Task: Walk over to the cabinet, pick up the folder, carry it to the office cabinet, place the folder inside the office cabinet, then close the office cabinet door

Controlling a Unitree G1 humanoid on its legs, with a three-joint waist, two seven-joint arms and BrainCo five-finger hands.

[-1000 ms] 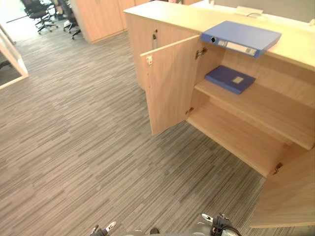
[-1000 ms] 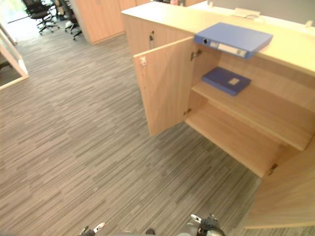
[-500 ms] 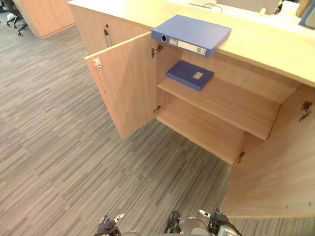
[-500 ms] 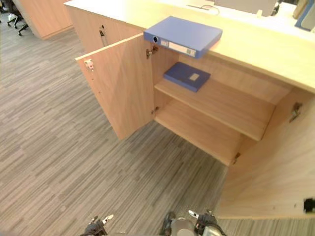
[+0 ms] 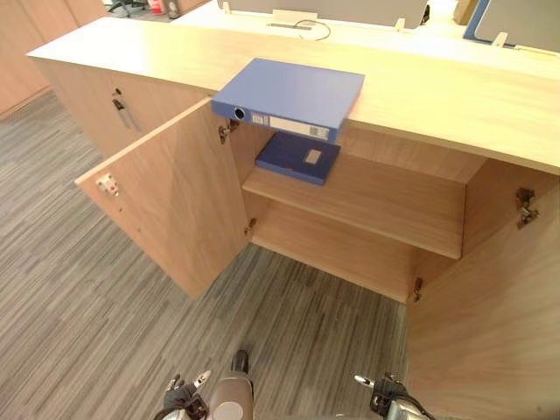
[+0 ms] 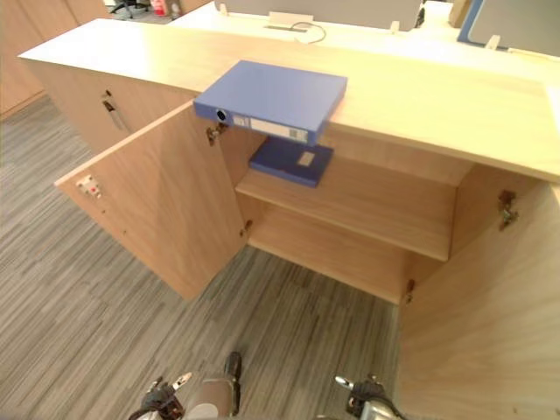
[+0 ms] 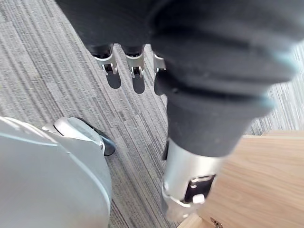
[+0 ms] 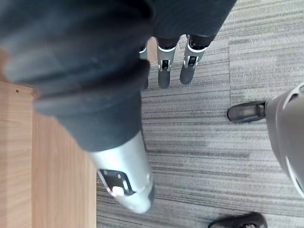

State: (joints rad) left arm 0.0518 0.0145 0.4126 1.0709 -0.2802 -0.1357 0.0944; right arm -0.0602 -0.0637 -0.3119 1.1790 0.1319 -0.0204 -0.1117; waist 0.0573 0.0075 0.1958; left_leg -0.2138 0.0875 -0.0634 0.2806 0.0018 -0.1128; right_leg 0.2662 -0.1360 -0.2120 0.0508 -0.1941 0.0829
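At the front edge of the worktop [image 5: 437, 92] the folder [image 5: 293, 92] lies crosswise, spine outward, well ahead and about midway between the hands. Left hand [image 5: 181, 399] and right hand [image 5: 385, 401] hang relaxed, empty.

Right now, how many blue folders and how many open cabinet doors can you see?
Blue folders: 2, the thick folder on the cabinet top and the flat folder on the shelf.
Open doors: 2, left door and right door.
Total: 4.

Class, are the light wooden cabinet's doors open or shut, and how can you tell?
Open. The light wooden left door and right door stand swung outward, exposing the inner shelf.
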